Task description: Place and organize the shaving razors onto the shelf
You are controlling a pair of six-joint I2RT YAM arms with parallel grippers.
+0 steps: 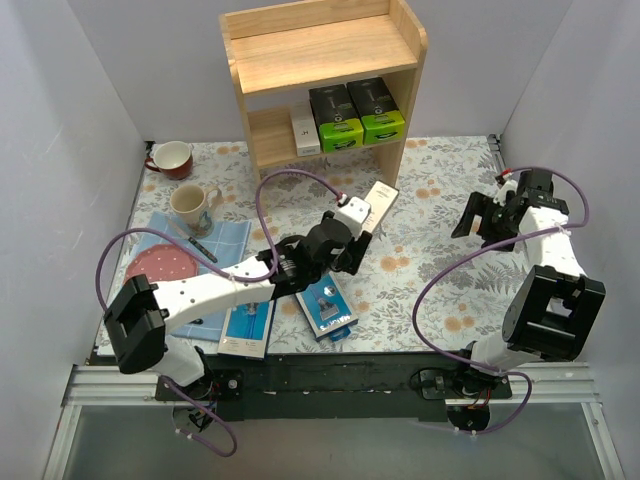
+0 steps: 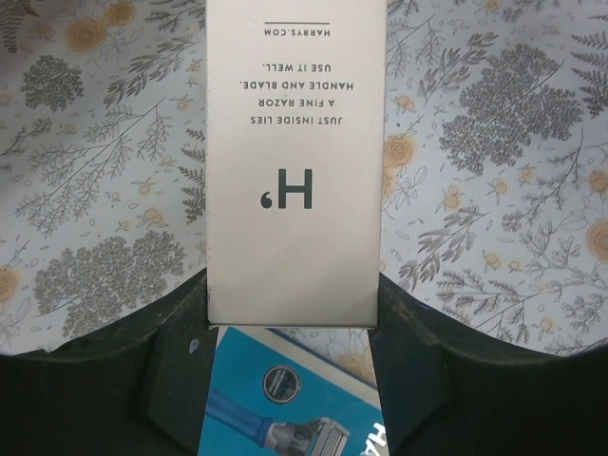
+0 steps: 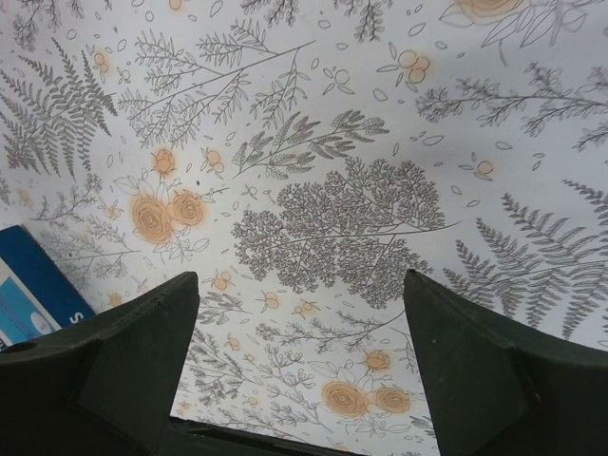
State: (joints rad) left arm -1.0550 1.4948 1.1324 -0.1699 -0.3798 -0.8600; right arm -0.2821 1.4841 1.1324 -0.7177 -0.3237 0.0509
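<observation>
The bench (image 1: 440, 215) is covered with a pale sheet printed with grey ferns and orange flowers. A wooden shelf (image 1: 330, 50) stands at the middle of the far edge. A red mug (image 1: 172, 158) sits in the far left corner. A blue cloth (image 1: 228, 238) lies along the left side, with a beige mug (image 1: 192, 207) at its far edge. Two blue packs lie near the near edge. One blue pack (image 1: 328, 308) is at the middle, and the other (image 1: 247, 328) is just beside the cloth. A beige box (image 1: 379, 199) is clamped in the left claw (image 2: 293, 299) at the middle. Whether it touches the bench cannot be told.
</observation>
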